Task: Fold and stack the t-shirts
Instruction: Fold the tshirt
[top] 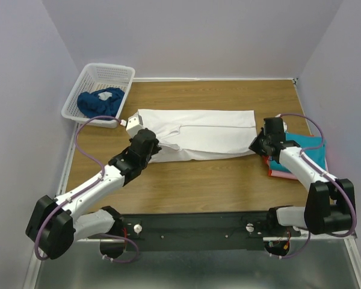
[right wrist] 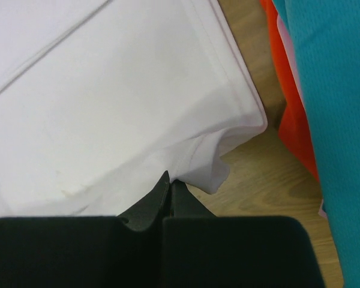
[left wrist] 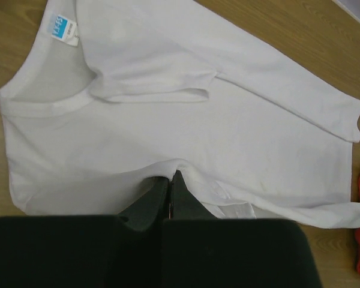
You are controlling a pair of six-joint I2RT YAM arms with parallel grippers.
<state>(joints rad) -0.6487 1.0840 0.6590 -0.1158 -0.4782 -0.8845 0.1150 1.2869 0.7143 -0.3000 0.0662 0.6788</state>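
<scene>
Across the middle of the top view, the white t-shirt point(top: 195, 133) lies flat on the table point(top: 216, 180), its long axis running left to right with the collar at the left. A folded stack topped by the teal t-shirt point(top: 307, 144) sits at the right, just beside the hem. Both grippers meet the shirt's lower long edge, so the cloth extends up-frame from them. The left gripper point(left wrist: 171, 180) is near the collar end and the right gripper point(right wrist: 168, 180) at the hem corner, each with fingers closed together on a pinch of cloth. A fold would likely carry that edge up-frame. The blue neck label point(left wrist: 62, 28) has print too small to read.
</scene>
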